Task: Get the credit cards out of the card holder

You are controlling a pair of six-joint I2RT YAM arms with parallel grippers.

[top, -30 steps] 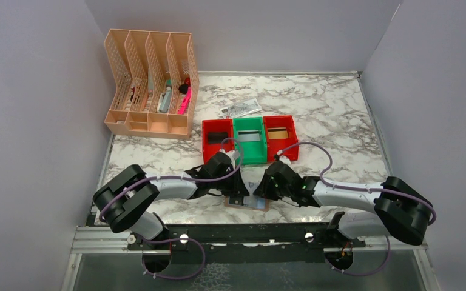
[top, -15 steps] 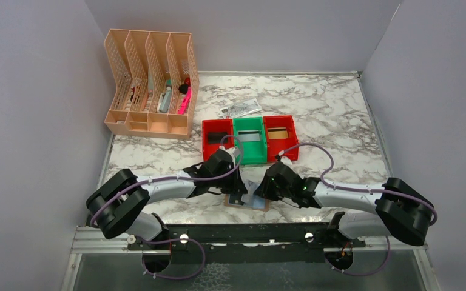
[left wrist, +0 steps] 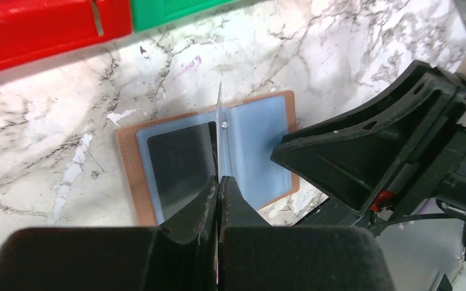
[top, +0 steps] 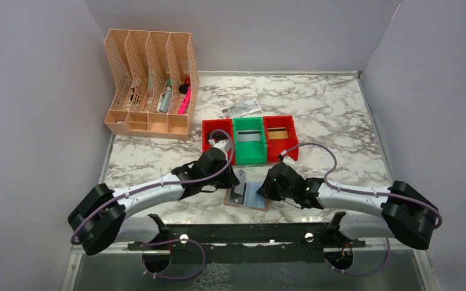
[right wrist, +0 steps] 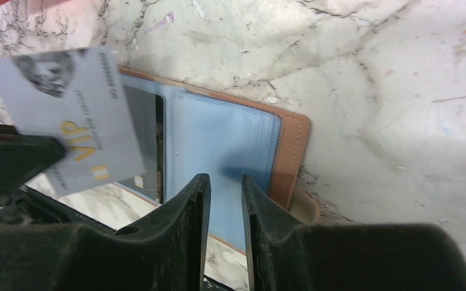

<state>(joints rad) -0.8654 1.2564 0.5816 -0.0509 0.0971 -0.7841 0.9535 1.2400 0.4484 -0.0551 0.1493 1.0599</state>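
Observation:
The tan card holder [top: 261, 205] lies open near the table's front edge, blue-grey panels up; it also shows in the left wrist view [left wrist: 125, 170] and the right wrist view [right wrist: 291, 145]. My left gripper [top: 235, 177] [left wrist: 218, 179] is shut on a grey-silver credit card [left wrist: 219, 130] with gold lettering [right wrist: 67, 115], held on edge just above the holder's fold. A dark card [left wrist: 179, 163] sits in the holder's left panel. My right gripper [top: 266, 189] [right wrist: 226, 179] is over the right panel, jaws slightly apart and empty.
Three bins stand behind the holder: a red one [top: 206, 145] with a dark card, a green one [top: 249, 159] with a grey card, a red one [top: 293, 136] with a gold card. A crumpled paper note [top: 240, 108] lies behind them. A peach organizer [top: 148, 85] stands back left.
My left gripper has drawn back from the holder toward the bins with the grey-silver card, which now stands clear of the holder. The right gripper has stayed over the right panel.

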